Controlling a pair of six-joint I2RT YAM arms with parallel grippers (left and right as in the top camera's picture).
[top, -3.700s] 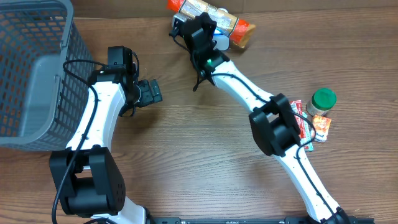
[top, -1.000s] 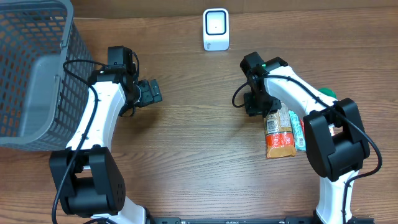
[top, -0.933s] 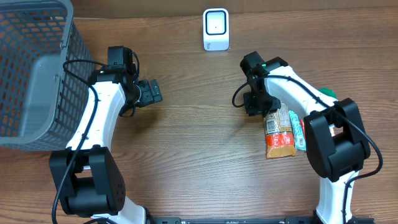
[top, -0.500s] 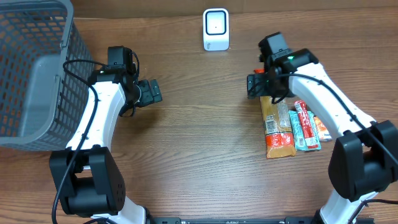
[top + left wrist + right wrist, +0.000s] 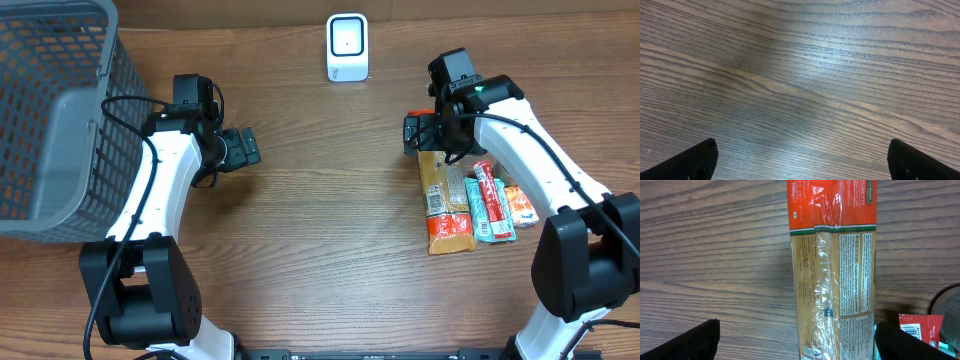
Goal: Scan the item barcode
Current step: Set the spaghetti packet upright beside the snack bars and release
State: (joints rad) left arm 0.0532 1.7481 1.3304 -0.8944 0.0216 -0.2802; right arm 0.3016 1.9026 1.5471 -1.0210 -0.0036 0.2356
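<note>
Overhead, the spaghetti packet (image 5: pixel 444 196) lies flat on the bench (image 5: pixel 320 250) at the right, beside the smaller snack packs (image 5: pixel 490 200), well apart from the white scanner (image 5: pixel 347 47) at the far edge. The right gripper (image 5: pixel 422 132) hangs just above the packet's top end, fingers spread and grasping nothing. The left gripper (image 5: pixel 243 147) idles near the basket (image 5: pixel 50 110), fingers released too. I judge this item is set down; next calls for choosing another piece and carrying it to the scanner.

We see a brown wood-grain table (image 5: pixel 320 250) with a soft sheen. Beside the matt grey plastic mesh basket (image 5: pixel 50 110), nothing shines; the pasta packet (image 5: pixel 832 270) wears glossy, crinkled clear film.
</note>
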